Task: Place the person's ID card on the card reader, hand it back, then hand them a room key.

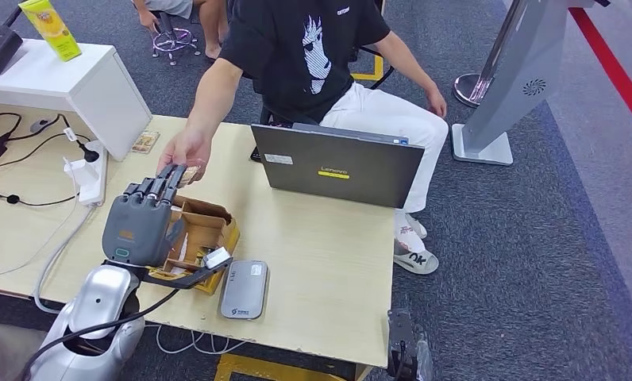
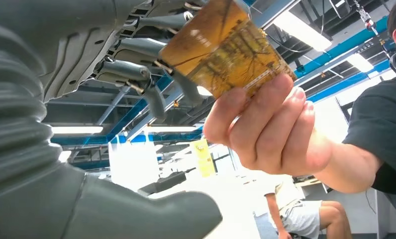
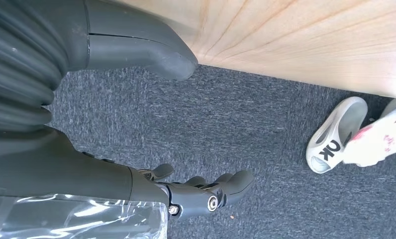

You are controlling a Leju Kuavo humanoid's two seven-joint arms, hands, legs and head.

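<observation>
Card (image 2: 226, 47) edge points toward the person, pinched between left hand (image 1: 142, 218) fingers and person's hand (image 1: 182, 151).

My head view looking down over table (image 1: 329, 262); left wrist view aiming up, close behind left hand (image 2: 136, 59), sharing person's hand (image 1: 183, 152); right wrist view facing floor (image 3: 246, 129).

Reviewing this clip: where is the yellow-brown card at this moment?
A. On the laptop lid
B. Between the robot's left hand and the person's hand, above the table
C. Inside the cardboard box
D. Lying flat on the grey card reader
B: the left wrist view shows the card against the left hand's fingers with the person's hand gripping its other edge; the card reader lies bare.
</observation>
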